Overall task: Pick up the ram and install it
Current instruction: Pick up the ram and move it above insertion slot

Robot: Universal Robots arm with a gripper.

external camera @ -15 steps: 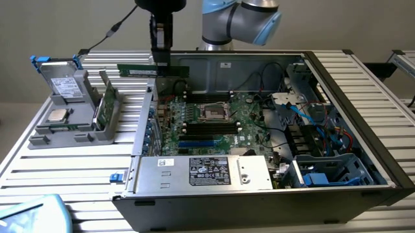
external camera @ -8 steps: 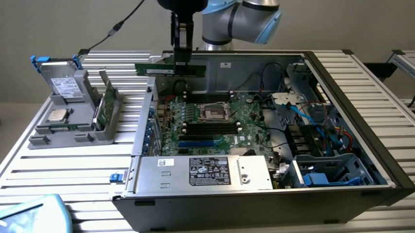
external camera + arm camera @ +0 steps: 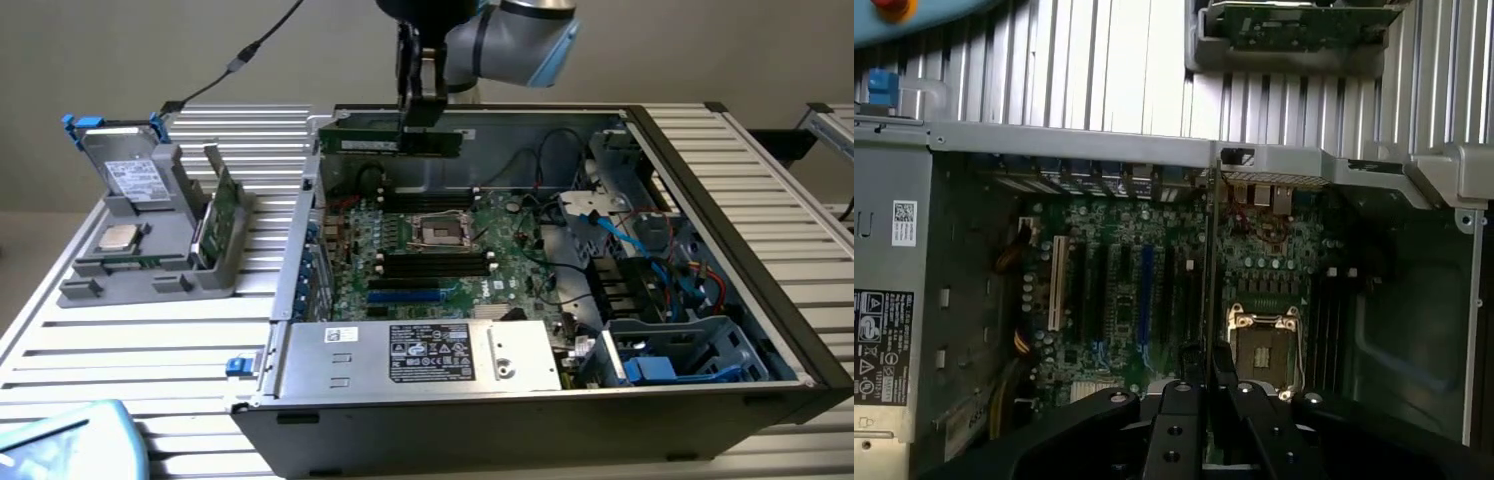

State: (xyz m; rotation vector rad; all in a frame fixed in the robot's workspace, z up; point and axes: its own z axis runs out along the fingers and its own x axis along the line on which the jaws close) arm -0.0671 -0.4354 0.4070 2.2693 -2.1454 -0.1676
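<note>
— One pincer [image 3: 424,122], yes? What has it got?
— The ram [image 3: 367,142]. The fingers are pinched on the stick's upper edge, and it hangs level.
— Where is that?
— In the air over the open case [image 3: 534,430], by the case wall nearest the surface's [image 3: 147,350] far edge in the exterior view.
— And from the wrist?
— The ram [image 3: 1211,260] shows edge-on, a thin line running out from the pincer [image 3: 1209,372] over the motherboard [image 3: 1269,265], between the socket [image 3: 1262,345] and the card slots [image 3: 1144,290].
— The memory slots [image 3: 427,262]?
— Black, on either side of the socket [image 3: 441,232], well below the ram.
— Anything outside the case?
— A grey tray [image 3: 147,270] by the surface's edge at the exterior view's left, with a green card [image 3: 224,215] standing in it.
</note>
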